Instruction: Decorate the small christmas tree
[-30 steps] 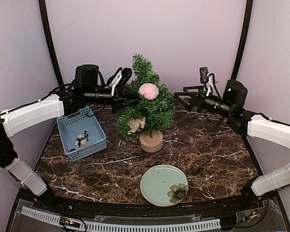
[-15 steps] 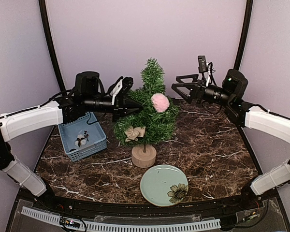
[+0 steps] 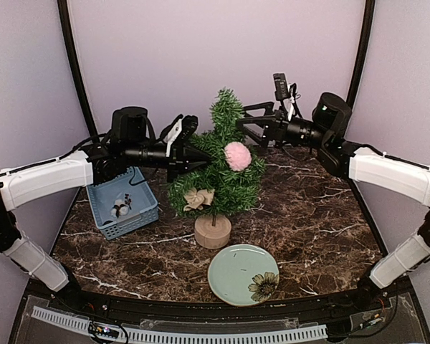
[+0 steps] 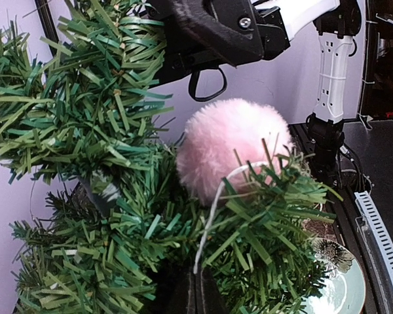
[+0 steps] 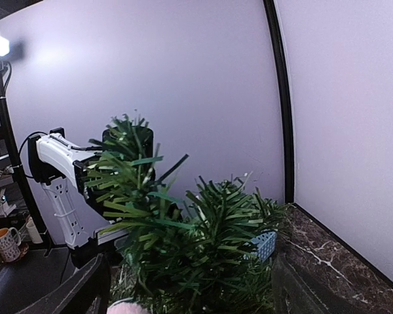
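The small christmas tree (image 3: 222, 168) stands upright mid-table on its wood stump (image 3: 213, 233). A pink pom-pom (image 3: 237, 155) hangs on its right side and a beige bow (image 3: 198, 198) lower left. My left gripper (image 3: 202, 153) reaches into the branches from the left. In the left wrist view it (image 4: 200, 291) is shut, with the pom-pom's (image 4: 232, 147) white string (image 4: 213, 209) running down into the seam of its tips. My right gripper (image 3: 248, 126) is open at the upper right of the tree. In the right wrist view, upper branches (image 5: 209, 248) sit between its fingers (image 5: 75, 291).
A blue basket (image 3: 139, 213) with a small ornament (image 3: 120, 207) inside stands left of the tree. A pale green plate (image 3: 233, 276) with a flower print lies in front of the stump. The purple back wall is close behind the tree.
The tree has slid toward the near left and stopped. My right gripper has moved left and up to the tree's upper branches, its jaws narrowing slightly. My left gripper stays shut.
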`<state>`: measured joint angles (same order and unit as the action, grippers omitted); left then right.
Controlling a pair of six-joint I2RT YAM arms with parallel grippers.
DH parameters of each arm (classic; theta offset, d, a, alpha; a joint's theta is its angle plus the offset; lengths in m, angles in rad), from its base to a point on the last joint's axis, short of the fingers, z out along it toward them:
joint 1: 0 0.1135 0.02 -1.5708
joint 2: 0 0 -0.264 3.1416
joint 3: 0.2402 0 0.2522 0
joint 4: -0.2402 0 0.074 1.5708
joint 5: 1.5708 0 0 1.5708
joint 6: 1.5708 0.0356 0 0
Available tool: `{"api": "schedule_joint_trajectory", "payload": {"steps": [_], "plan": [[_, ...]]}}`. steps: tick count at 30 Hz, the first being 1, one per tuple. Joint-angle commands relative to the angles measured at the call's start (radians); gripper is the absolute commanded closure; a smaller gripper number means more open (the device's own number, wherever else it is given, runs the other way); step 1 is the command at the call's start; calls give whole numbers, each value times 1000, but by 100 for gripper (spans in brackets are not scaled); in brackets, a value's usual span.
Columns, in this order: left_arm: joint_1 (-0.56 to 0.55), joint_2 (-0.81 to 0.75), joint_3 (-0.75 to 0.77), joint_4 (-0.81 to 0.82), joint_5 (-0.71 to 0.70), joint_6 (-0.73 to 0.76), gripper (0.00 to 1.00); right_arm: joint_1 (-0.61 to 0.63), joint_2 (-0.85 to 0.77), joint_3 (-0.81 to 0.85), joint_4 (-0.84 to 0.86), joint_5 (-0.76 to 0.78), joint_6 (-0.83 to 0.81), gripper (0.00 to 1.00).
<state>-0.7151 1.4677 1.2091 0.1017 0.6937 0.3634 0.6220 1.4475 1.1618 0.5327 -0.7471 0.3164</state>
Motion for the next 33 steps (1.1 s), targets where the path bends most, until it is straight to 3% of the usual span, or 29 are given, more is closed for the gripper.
{"api": "schedule_joint_trajectory", "payload": {"steps": [1, 6, 17, 33], "plan": [[-7, -25, 42, 57, 5, 32, 100, 12, 41, 65, 60, 21, 17, 18], [-7, -19, 48, 52, -10, 46, 100, 46, 77, 98, 57, -1, -5, 36], [3, 4, 47, 81, -47, 49, 100, 92, 65, 119, -28, 127, -147, 100], [20, 59, 33, 188, -98, 65, 100, 91, 26, 137, -44, 304, -297, 100]]}}
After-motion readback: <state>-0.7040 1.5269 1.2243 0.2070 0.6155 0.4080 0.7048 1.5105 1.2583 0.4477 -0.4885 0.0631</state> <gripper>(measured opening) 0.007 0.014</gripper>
